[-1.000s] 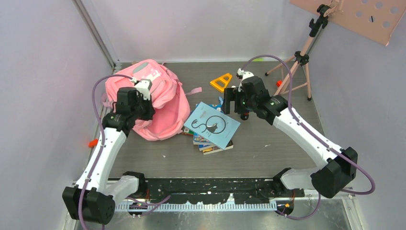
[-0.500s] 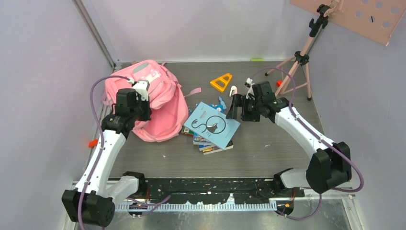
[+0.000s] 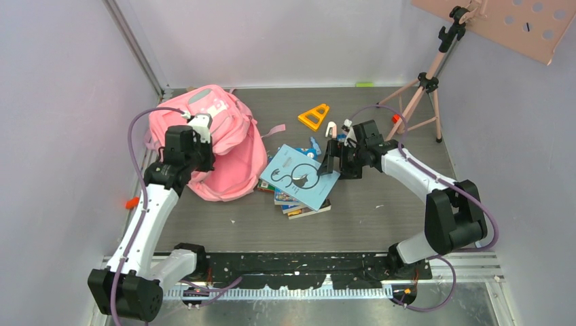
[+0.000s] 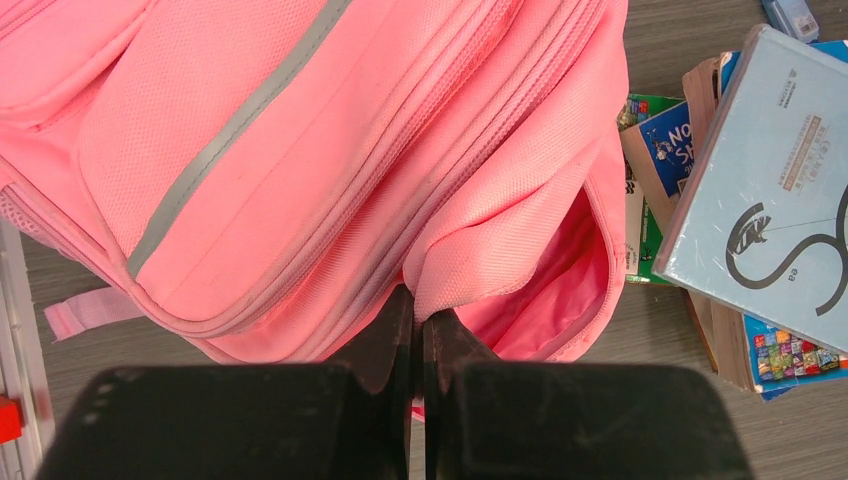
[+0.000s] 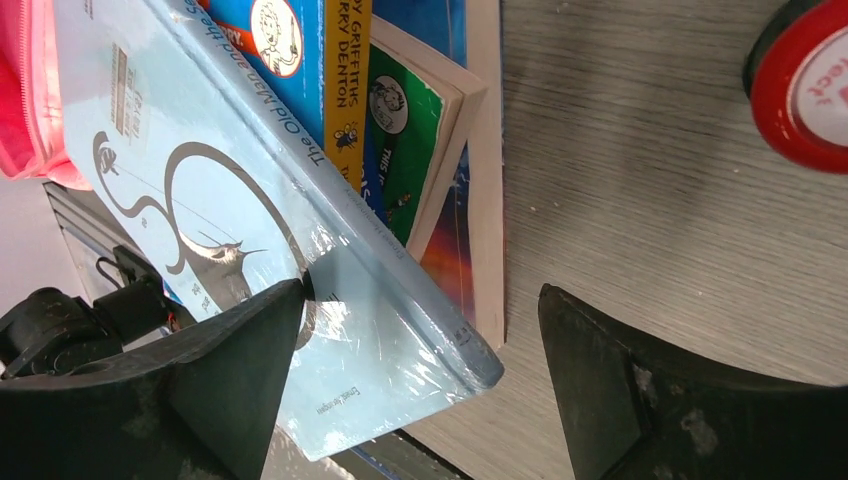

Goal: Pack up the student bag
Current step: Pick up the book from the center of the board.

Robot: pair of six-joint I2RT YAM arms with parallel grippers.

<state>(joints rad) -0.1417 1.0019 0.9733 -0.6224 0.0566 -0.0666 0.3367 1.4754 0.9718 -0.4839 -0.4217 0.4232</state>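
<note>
The pink student bag (image 3: 224, 139) lies at the back left, its side opening facing the books; it fills the left wrist view (image 4: 300, 150). My left gripper (image 4: 418, 318) is shut on the pink fabric edge of the bag's opening (image 4: 540, 270). A light blue book (image 3: 300, 175) lies on top of a stack of books (image 3: 302, 204). My right gripper (image 3: 325, 165) is open, its jaws standing either side of the blue book's corner (image 5: 380, 340); one fingertip (image 5: 270, 320) touches the cover.
An orange triangle ruler (image 3: 314, 116), a small white-pink item (image 3: 330, 128) and a blue item (image 3: 313, 145) lie behind the books. A red tape roll (image 5: 805, 80) lies right of the stack. A pink tripod (image 3: 421, 95) stands back right.
My right gripper has come down from above the table onto the corner of the blue book. The left gripper and the bag have hardly moved.
</note>
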